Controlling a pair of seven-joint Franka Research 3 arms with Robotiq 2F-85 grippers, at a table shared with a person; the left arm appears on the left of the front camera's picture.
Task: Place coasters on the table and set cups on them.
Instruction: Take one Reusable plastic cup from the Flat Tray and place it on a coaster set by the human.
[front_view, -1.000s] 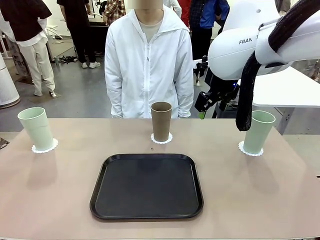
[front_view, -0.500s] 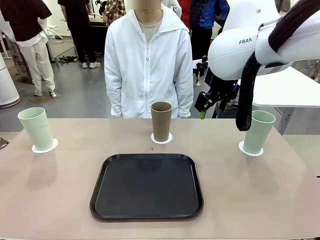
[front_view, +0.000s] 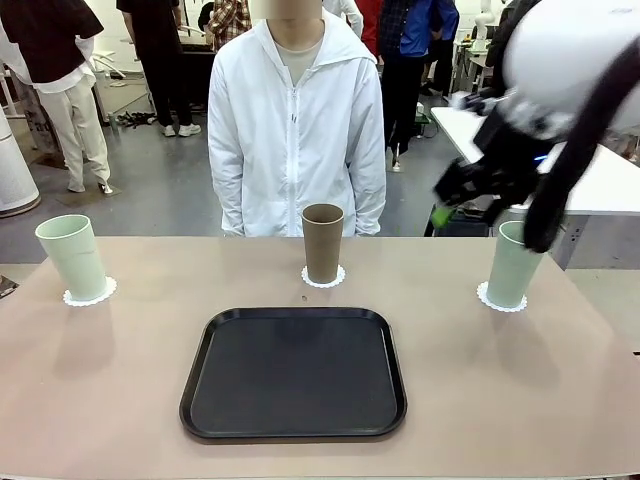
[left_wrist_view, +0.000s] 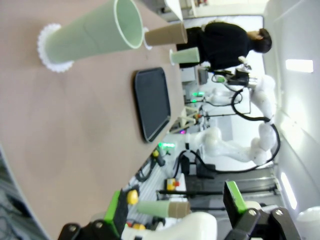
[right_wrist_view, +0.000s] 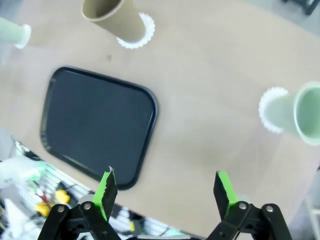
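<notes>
Green and brown cups (front_view: 322, 243) stood on coasters (front_view: 324, 279).
Right claw (front_view: 452, 203) hung wide above the table's (front_view: 500, 380) right part; left claw (left_wrist_view: 175, 210) wide too.

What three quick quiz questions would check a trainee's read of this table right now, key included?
1. True or false: every cup stands on its own coaster.
2. Which cup stands nearest the person? A) the left green cup B) the brown cup C) the right green cup
3. What lies on the black tray?

Key:
1. True: each of the three sits upright on a white coaster on the table.
2. B.
3. Nothing; it is bare. The right pincer hangs open above the table, holding nothing.
</notes>
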